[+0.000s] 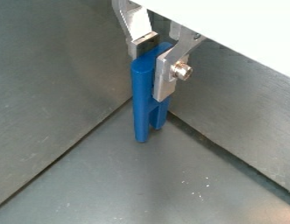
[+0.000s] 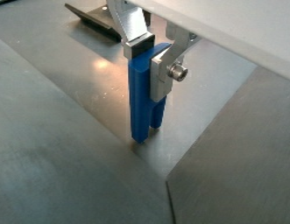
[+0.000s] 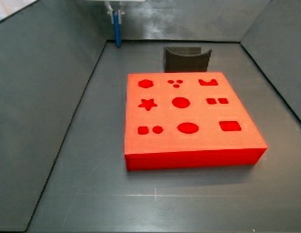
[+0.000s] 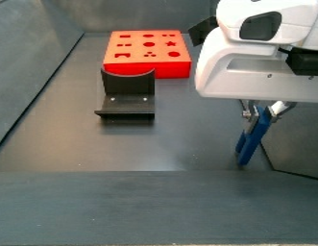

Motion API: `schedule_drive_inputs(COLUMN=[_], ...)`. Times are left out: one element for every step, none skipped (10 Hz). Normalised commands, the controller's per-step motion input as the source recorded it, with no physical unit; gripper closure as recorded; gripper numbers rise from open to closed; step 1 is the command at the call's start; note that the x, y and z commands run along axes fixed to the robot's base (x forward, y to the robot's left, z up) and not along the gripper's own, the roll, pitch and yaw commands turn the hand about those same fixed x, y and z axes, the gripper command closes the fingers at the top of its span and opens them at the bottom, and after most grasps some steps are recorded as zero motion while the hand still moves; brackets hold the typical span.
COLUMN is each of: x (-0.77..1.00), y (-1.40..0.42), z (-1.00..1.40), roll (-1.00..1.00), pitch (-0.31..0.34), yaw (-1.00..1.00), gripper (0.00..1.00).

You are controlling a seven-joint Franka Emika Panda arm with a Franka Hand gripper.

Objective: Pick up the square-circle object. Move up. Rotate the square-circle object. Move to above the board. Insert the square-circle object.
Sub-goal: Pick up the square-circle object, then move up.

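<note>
Gripper (image 1: 159,54): silver fingers (image 1: 166,77) clamped on the upper end of the square-circle object (image 1: 144,101), seen in both wrist views (image 2: 159,54).

Square-circle object (image 2: 141,101): blue, held upright and long-side vertical; its lower end sits at or just above the grey bench (image 2: 65,166), though contact cannot be judged from these angles. In a side view it hangs below the gripper (image 4: 261,113) as a thin blue bar (image 4: 253,142).

Board (image 3: 189,118): red slab with shaped recesses, flat on the bench, well apart from the object (image 3: 117,32).

Fixture (image 3: 186,58): dark bracket, just beside the board's edge (image 4: 148,53), between board and gripper in a side view (image 4: 127,94).
</note>
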Motion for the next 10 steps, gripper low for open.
schedule_drive_inputs(x=[0.0, 0.0, 0.0, 0.0, 0.0, 0.0, -0.11, -0.14, -0.09, -0.07], y=[0.0, 0.0, 0.0, 0.0, 0.0, 0.0, -0.07, -0.07, -0.04, -0.02], z=[0.0, 0.0, 0.0, 0.0, 0.0, 0.83, 0.74, 0.66, 0.57, 0.49], roll=[0.0, 0.0, 0.0, 0.0, 0.0, 0.0, -0.03, -0.02, 0.02, 0.04], pitch=[0.0, 0.0, 0.0, 0.0, 0.0, 0.0, 0.062, 0.09, 0.094, 0.104], yaw=[0.0, 0.0, 0.0, 0.0, 0.0, 0.0, -0.05, -0.05, -0.04, -0.02], gripper=[1.0, 1.0, 1.0, 1.0, 1.0, 1.0, 1.0, 1.0, 1.0, 1.0])
